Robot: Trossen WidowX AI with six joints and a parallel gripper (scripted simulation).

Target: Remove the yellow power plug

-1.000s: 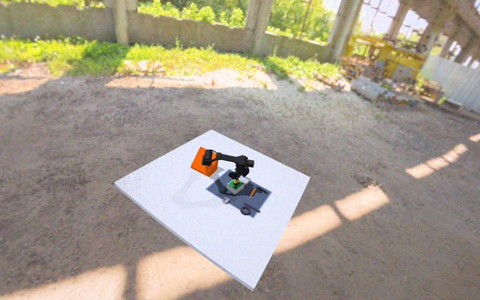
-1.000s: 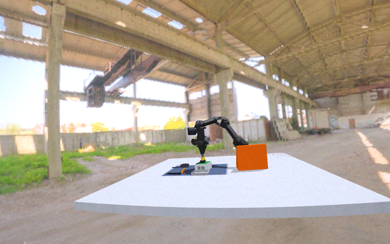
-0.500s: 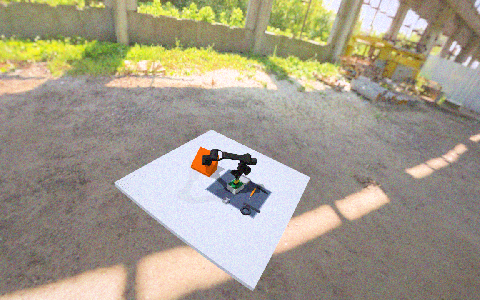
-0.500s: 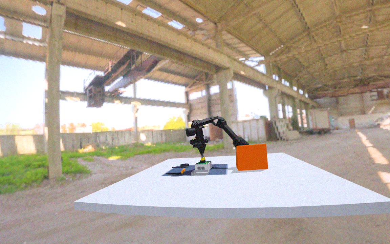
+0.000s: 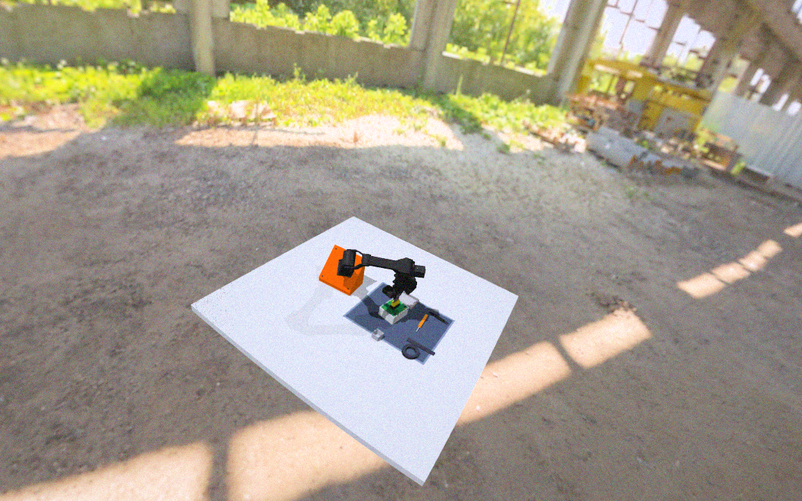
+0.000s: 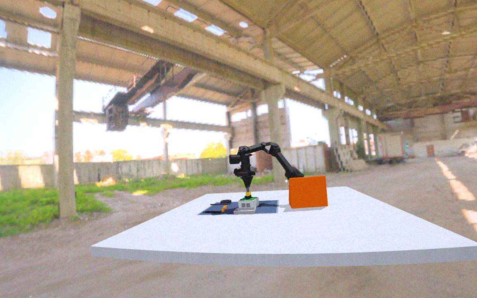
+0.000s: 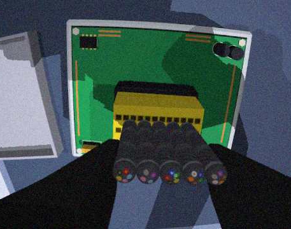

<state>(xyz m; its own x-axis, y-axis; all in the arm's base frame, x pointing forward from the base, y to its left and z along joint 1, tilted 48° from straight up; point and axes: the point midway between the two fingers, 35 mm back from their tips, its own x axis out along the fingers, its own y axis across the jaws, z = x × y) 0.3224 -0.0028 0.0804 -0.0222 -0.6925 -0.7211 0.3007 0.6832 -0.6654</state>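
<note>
The yellow plug (image 5: pixel 395 303) (image 6: pixel 248 194) (image 7: pixel 158 103) stands at the black socket (image 7: pixel 156 86) on the green circuit board (image 7: pixel 135 57) (image 6: pixel 254 198); how deep it sits is hard to tell. Dark cables with coloured cores rise from it in the wrist view. My gripper (image 5: pixel 395 298) (image 6: pixel 248 191) (image 7: pixel 163 152) points down and is shut on the plug, one finger on each side; the fingertips' contact is partly hidden by the cables. The grey tray (image 6: pixel 245 211) (image 7: pixel 44 95) lies beside the board's pale housing (image 6: pixel 245 204), on the left in the wrist view, with nothing seen in its visible part.
A dark blue mat (image 5: pixel 395 333) (image 6: pixel 270 207) lies under the housing. It also bears an orange-handled tool (image 5: pixel 422 321) (image 6: pixel 224 208), a black ring (image 5: pixel 404 353) and dark tools. A small grey part (image 5: pixel 377 335) lies at the mat's edge. An orange block (image 5: pixel 335 274) (image 6: pixel 308 191) stands by the arm's base.
</note>
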